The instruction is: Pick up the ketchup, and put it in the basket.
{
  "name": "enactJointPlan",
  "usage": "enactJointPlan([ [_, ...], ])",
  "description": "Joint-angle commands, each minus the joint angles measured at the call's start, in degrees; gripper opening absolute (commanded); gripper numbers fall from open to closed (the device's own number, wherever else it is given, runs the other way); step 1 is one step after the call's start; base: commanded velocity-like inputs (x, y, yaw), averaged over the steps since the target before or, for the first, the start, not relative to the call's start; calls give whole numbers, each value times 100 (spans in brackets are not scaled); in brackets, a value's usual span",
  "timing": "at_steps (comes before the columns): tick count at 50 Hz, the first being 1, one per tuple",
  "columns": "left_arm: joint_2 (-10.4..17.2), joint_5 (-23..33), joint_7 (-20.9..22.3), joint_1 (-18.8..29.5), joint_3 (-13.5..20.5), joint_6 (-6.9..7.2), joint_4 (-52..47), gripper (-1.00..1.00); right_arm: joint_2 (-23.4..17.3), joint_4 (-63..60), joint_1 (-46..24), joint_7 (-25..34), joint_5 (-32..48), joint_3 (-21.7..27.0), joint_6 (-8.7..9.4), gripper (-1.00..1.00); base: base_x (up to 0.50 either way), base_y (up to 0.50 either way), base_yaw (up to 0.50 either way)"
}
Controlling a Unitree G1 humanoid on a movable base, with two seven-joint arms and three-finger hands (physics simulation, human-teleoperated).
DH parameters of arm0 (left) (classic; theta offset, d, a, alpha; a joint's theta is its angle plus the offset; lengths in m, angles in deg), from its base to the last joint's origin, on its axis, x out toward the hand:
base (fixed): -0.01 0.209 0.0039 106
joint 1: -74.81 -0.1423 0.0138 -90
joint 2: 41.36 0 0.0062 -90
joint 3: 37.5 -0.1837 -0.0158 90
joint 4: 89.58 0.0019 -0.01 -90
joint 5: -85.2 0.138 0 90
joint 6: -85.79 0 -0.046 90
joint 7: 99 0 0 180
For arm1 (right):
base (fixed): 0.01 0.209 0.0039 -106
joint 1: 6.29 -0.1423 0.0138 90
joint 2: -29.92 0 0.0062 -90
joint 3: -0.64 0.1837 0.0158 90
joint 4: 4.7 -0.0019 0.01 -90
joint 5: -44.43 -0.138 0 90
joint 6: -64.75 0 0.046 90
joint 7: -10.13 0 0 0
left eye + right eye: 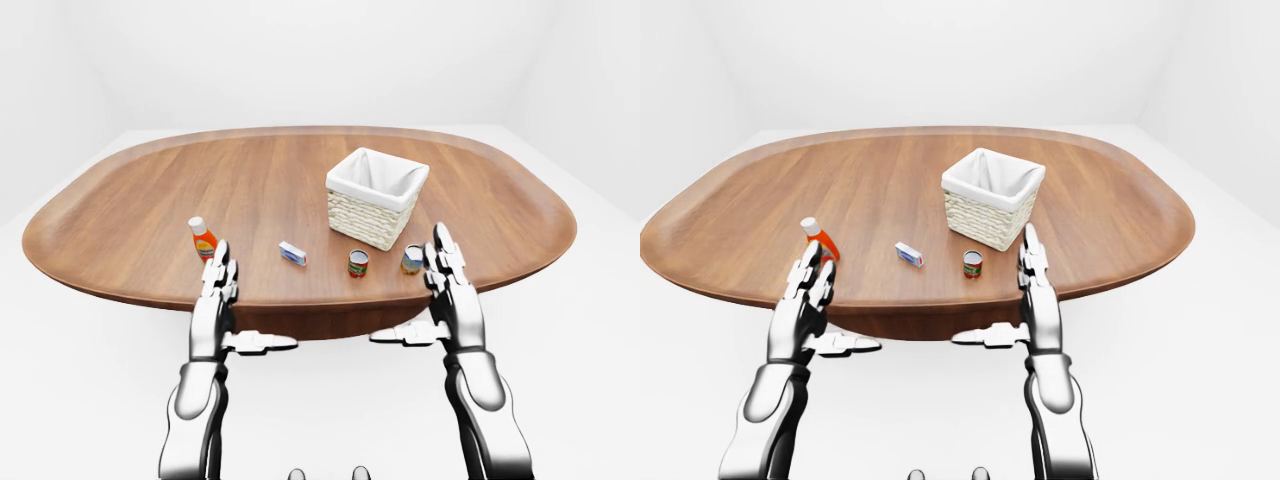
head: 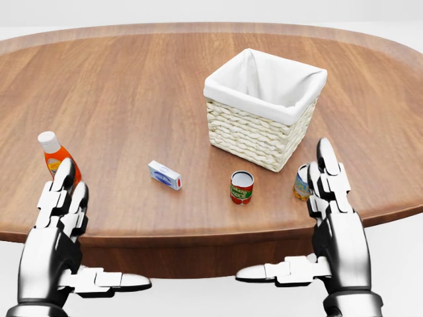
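The ketchup (image 2: 49, 154), an orange bottle with a white cap, stands upright near the left edge of the wooden table (image 2: 132, 79) in the head view. My left hand (image 2: 78, 228) is open just below it, its fingertips (image 2: 64, 173) overlapping the bottle's lower part. Whether they touch it I cannot tell. The wicker basket (image 2: 254, 135) with a white liner stands right of centre, holding nothing that I can see. My right hand (image 2: 312, 221) is open near the table's lower right edge, below the basket.
A small blue and white box (image 2: 164, 175) lies between the ketchup and the basket. A red and green can (image 2: 242, 187) stands below the basket. A second can (image 2: 301, 182) is partly hidden behind my right fingers. White floor surrounds the table.
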Motion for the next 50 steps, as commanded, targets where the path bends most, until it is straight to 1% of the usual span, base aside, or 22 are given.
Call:
enactJointPlan([
  [1,-25,-175,305,-447,288,0,-1299,100,-18,-1921,687,53,328,-289,0,100,0,0,0],
  [4,-68,-239,395,-542,374,0,-1593,100,-33,-2256,816,78,327,-315,0,100,0,0,0],
  [8,-113,-148,345,-320,322,0,-1051,100,-33,-2166,842,52,345,-356,0,100,0,0,0],
  [11,-100,-172,319,-291,324,0,-995,100,-42,-2117,871,35,363,-392,0,100,0,0,0],
  [12,-87,-257,330,-437,383,0,-1378,100,-51,-2167,929,36,363,-424,0,100,0,0,0],
  [13,-80,-289,354,-496,426,0,-1524,100,-62,-2177,942,33,368,-432,0,100,0,0,0],
  [19,-84,-335,497,-515,602,0,-1467,100,-64,-2144,892,-17,384,-443,0,100,0,0,0],
  [23,-111,-381,595,-601,708,0,-1648,100,-64,-2077,830,-47,410,-449,0,100,0,0,0],
  [34,-183,-318,628,-631,713,0,-2005,100,-60,-2100,772,0,394,-386,0,100,0,0,0],
  [36,-194,-428,648,-641,760,0,-2193,100,-68,-2112,771,73,338,-376,0,100,0,0,0],
  [39,-199,-738,712,-585,866,0,-2395,100,-84,-2102,807,134,345,-371,0,100,0,0,0],
  [41,-203,-658,725,-627,837,0,-2435,100,-107,-2187,887,258,244,-373,0,100,37,0,0],
  [43,-211,-705,721,-601,848,0,-2502,100,-88,-2121,856,190,372,-375,0,100,50,2,0],
  [50,-210,-772,720,-577,856,0,-2581,100,-87,-2068,859,206,443,-414,0,100,50,3,0],
])
